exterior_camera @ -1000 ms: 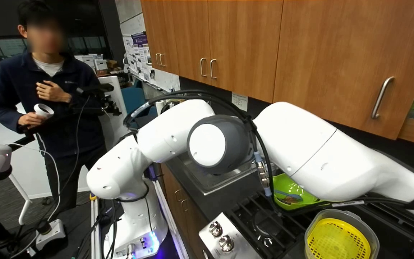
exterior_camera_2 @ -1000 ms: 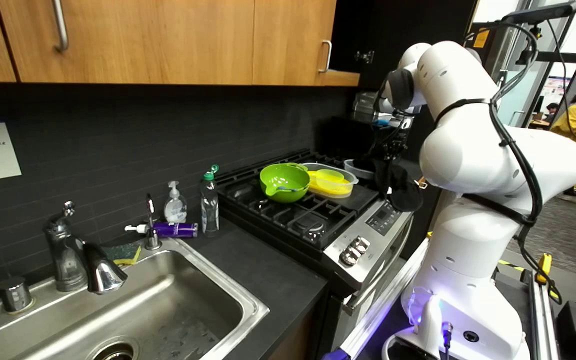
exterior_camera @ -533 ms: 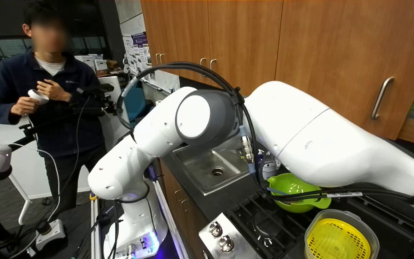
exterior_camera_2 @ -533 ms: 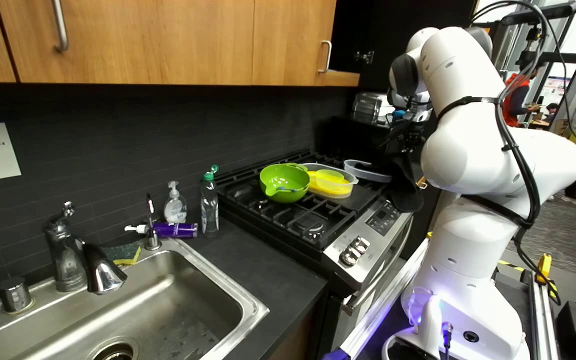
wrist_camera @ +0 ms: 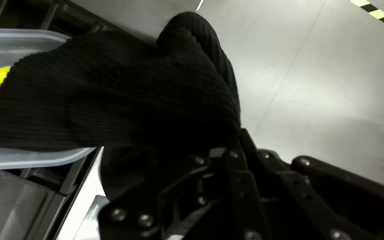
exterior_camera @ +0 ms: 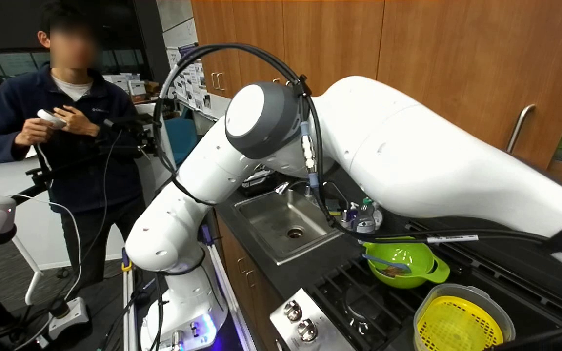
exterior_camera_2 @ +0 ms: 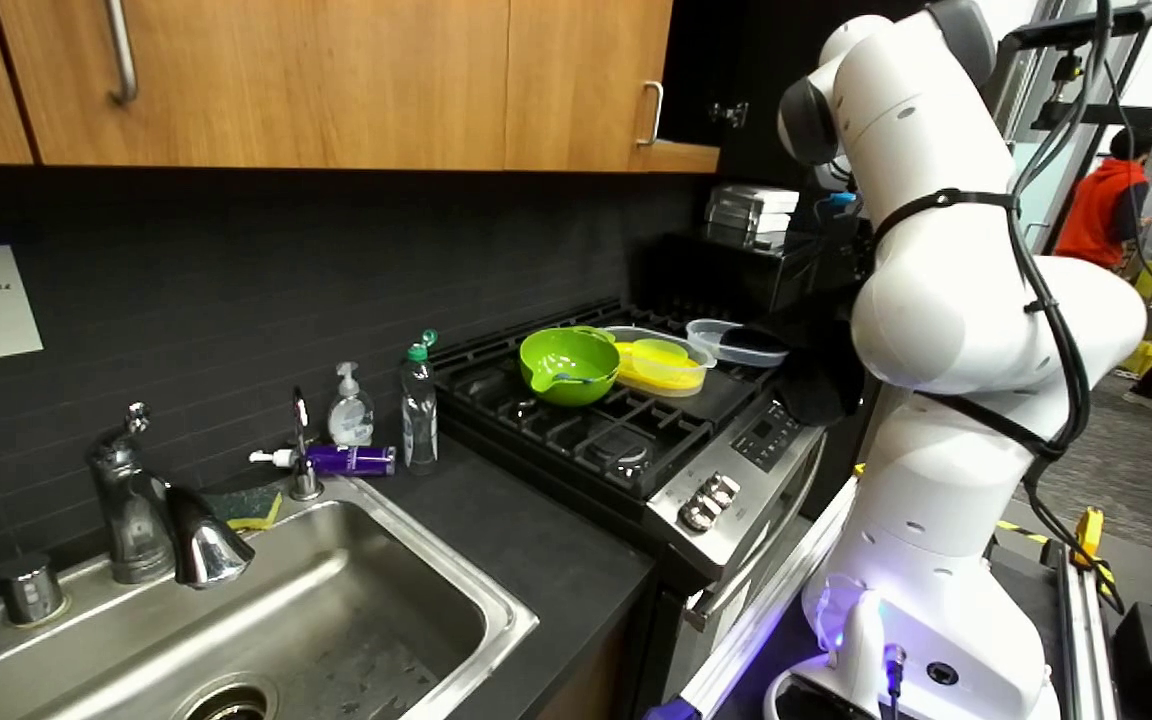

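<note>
Gripper (wrist_camera: 241, 140) clamped on black cloth (wrist_camera: 138, 90) at edge of stove (exterior_camera_2: 626, 430); grasp looks done, release not; 1 green bowl (exterior_camera_2: 569, 365) on stove.

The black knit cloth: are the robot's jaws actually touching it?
Touching: in the wrist view, the black knit cloth bunches up at the tips of the closed jaws, with no gap showing.

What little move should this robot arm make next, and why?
Probably a slight lift with the jaws shut: they pinch the black cloth, whose loose end overlaps the clear container in the wrist view and might catch there.
</note>
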Controlling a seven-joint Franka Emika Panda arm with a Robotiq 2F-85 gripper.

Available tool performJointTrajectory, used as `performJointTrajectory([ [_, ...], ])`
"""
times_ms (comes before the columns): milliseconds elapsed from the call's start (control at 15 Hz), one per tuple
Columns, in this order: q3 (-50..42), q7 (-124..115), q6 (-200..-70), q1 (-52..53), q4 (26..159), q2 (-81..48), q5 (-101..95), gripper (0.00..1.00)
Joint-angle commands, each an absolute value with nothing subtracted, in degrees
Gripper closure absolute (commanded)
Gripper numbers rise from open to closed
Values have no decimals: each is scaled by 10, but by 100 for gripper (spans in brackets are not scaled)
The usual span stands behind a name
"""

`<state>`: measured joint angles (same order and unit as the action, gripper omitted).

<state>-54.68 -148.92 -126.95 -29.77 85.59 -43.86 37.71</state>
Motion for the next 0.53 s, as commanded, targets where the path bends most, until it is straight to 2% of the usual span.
performJointTrajectory([
  [0, -593, -1489, -1296, -248, 910, -400, 392, 99],
  [133, -561, -1489, -1327, -258, 925, -353, 365, 99],
  [200, -587, -1466, -1333, -238, 931, -356, 400, 99],
  [267, -540, -1473, -1365, -260, 942, -311, 364, 99],
  [467, -504, -1431, -1434, -270, 974, -245, 371, 99],
])
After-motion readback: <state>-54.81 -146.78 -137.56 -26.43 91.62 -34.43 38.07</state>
